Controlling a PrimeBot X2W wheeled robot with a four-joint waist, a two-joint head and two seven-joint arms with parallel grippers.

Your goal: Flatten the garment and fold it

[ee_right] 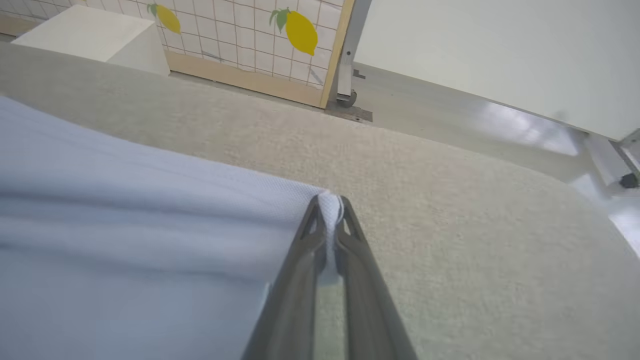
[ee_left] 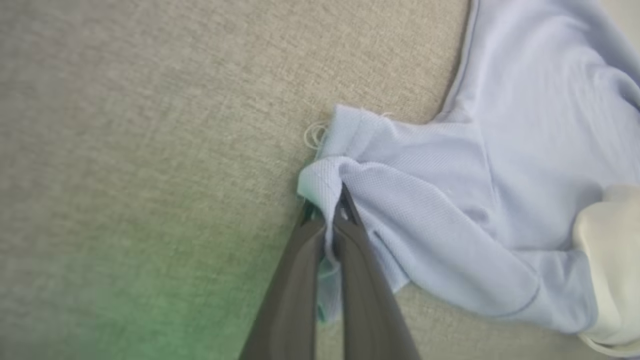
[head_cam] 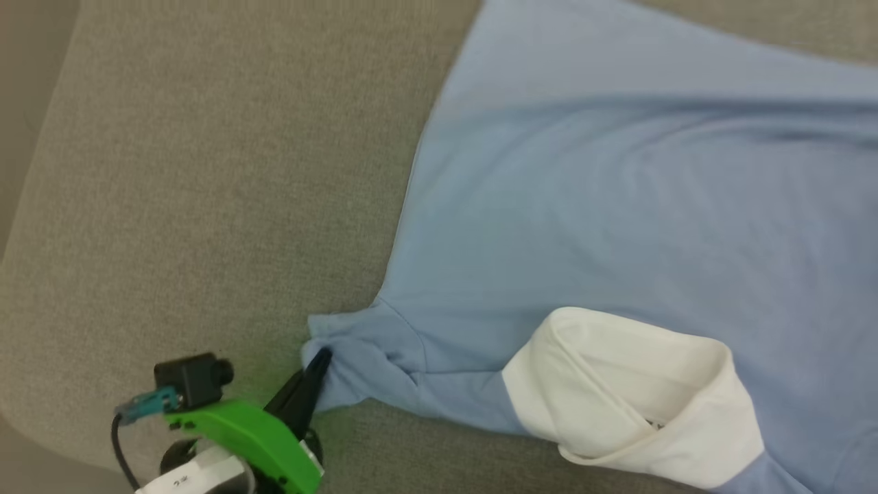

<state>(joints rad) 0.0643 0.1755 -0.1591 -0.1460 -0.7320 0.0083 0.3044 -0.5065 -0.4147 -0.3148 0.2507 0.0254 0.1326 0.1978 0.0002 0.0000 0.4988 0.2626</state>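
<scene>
**Q:** Fig. 1: which step was in hand?

**A:** Flattening. My left gripper was closed on the bunched hem of the sleeve. My right gripper was clamped on a far corner of the garment. It lay spread on the grey cushion, with its white collar nearest me.

**Q:** And the next move?

**A:** By my judgement, drawing the two holds apart to smooth the sleeve and body ridges before any fold.

**Q:** Containers?

**A:** A pale box stood beyond the cushion. I could not tell its contents.
</scene>
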